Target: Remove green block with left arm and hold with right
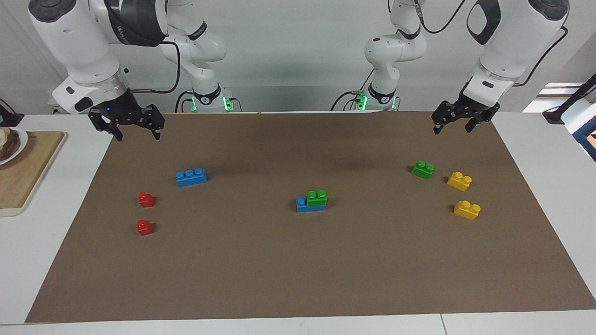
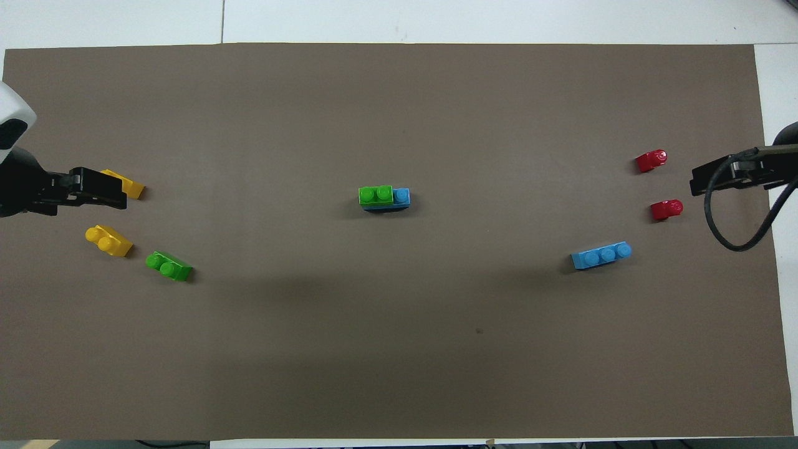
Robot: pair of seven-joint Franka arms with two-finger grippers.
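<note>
Two green blocks: one green block [image 1: 316, 198] [image 2: 376, 195] sits stacked on a blue brick [image 1: 310, 205] [image 2: 401, 198] mid-mat; the loose one [image 1: 423, 169] [image 2: 169, 266] lies toward the left arm's end. Left gripper [image 1: 453, 123] and right gripper [image 1: 136, 130] hang raised over the mat's left and right edges, fingers spread, empty.

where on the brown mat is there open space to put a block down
Bare mat runs along the whole edge farthest from the robots. Open gaps also flank the stacked green block at mid-table. The mat's two ends are crowded by the yellow blocks and loose green block, and by the red blocks.
</note>
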